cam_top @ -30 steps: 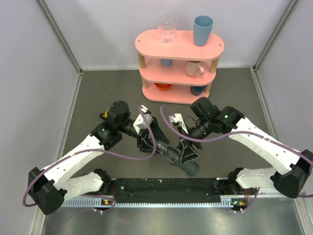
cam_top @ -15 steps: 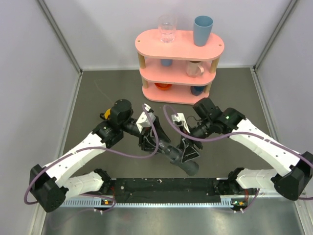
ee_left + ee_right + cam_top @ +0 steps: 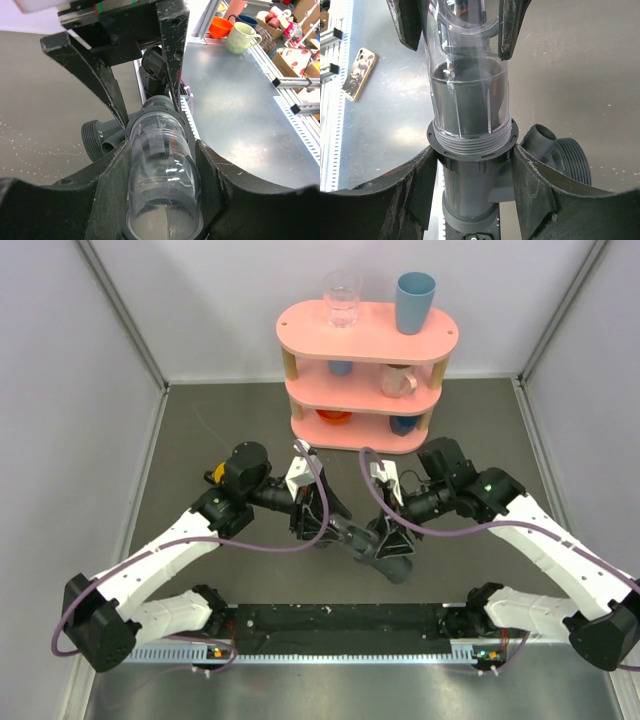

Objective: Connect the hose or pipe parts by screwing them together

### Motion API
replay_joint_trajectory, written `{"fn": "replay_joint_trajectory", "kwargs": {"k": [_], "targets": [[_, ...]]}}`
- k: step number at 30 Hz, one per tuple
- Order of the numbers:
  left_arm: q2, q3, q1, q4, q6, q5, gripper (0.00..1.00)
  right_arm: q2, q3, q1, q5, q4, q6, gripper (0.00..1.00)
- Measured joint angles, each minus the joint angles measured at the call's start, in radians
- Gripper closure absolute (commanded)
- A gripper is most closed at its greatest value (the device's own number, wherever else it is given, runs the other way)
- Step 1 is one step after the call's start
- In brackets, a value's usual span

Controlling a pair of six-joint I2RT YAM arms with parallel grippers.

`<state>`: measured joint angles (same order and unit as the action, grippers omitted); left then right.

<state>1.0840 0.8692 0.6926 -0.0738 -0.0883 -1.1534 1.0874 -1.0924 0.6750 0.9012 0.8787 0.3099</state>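
Note:
The translucent smoky-grey tube (image 3: 162, 175) lies between the fingers of my left gripper (image 3: 162, 165), which is shut on it. Its threaded end (image 3: 470, 142) sits in the collar of the dark grey T-shaped fitting (image 3: 470, 200). My right gripper (image 3: 472, 170) is shut on that fitting's body, just below the collar. From above, the tube (image 3: 345, 533) and the fitting (image 3: 387, 558) form one slanted line above the table. My left gripper (image 3: 315, 515) is at its upper left end and my right gripper (image 3: 390, 540) at its lower right. The fitting's threaded side port (image 3: 95, 140) points sideways.
A pink three-tier shelf (image 3: 300, 335) stands at the back with a clear glass (image 3: 341, 298), a blue cup (image 3: 414, 302) and mugs. A small yellow cup (image 3: 214, 473) shows behind my left arm. A black rail (image 3: 340, 618) runs along the near edge.
Both grippers and the joined parts have shifted a little to the right and away from the near rail. The right wrist has swung outward to the right. Both grips are unchanged.

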Motion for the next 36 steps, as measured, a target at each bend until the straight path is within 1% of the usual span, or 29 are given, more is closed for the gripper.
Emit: {"fn": "replay_joint_trajectory", "kwargs": {"k": [4,5,6,8,12,16,20,22,25,26,28,30,31,32,34,36], "targets": [[0.001,-0.014,-0.002,-0.03,-0.061,0.038,1.0,-0.015,0.0,-0.013,-0.022,-0.013,0.0,0.42],[0.001,-0.018,-0.004,-0.036,-0.077,0.046,1.0,-0.018,0.0,-0.017,-0.026,-0.018,0.002,0.43],[0.001,-0.023,-0.006,-0.04,-0.091,0.053,1.0,-0.019,0.0,-0.019,-0.033,-0.019,0.003,0.47],[0.0,-0.035,-0.009,-0.052,-0.108,0.065,1.0,-0.02,0.0,-0.022,-0.043,-0.02,0.008,0.49],[-0.018,-0.065,-0.011,-0.069,-0.114,0.092,1.0,-0.02,0.0,-0.025,-0.06,-0.019,0.011,0.44],[-0.035,-0.076,-0.01,-0.061,-0.101,0.113,1.0,-0.02,-0.002,-0.026,-0.066,-0.052,0.008,0.43],[-0.034,-0.089,-0.006,-0.034,-0.1,0.119,1.0,-0.02,-0.023,-0.032,-0.084,-0.123,0.007,0.49],[-0.034,-0.094,-0.005,-0.023,-0.101,0.124,1.0,-0.02,-0.031,-0.034,-0.098,-0.147,0.008,0.49],[-0.034,-0.095,-0.005,-0.016,-0.117,0.146,1.0,-0.02,-0.038,-0.035,-0.125,-0.159,0.007,0.43],[-0.034,-0.095,-0.005,-0.016,-0.125,0.16,1.0,-0.02,-0.041,-0.035,-0.137,-0.159,0.007,0.38],[-0.034,-0.095,-0.006,-0.015,-0.151,0.191,1.0,-0.02,-0.055,-0.035,-0.162,-0.158,0.008,0.33],[-0.034,-0.095,-0.006,-0.013,-0.196,0.245,1.0,-0.026,-0.07,-0.035,-0.187,-0.159,0.011,0.3],[-0.034,-0.095,-0.007,-0.008,-0.224,0.278,1.0,-0.037,-0.075,-0.035,-0.204,-0.162,0.021,0.28],[-0.034,-0.092,-0.008,0.008,-0.254,0.317,1.0,-0.049,-0.075,-0.036,-0.214,-0.165,0.027,0.19],[-0.031,-0.071,-0.008,0.071,-0.314,0.401,1.0,-0.086,-0.075,-0.036,-0.243,-0.166,0.049,0.16],[-0.025,-0.037,-0.01,0.127,-0.387,0.472,1.0,-0.131,-0.075,-0.036,-0.265,-0.168,0.08,0.09]]}}
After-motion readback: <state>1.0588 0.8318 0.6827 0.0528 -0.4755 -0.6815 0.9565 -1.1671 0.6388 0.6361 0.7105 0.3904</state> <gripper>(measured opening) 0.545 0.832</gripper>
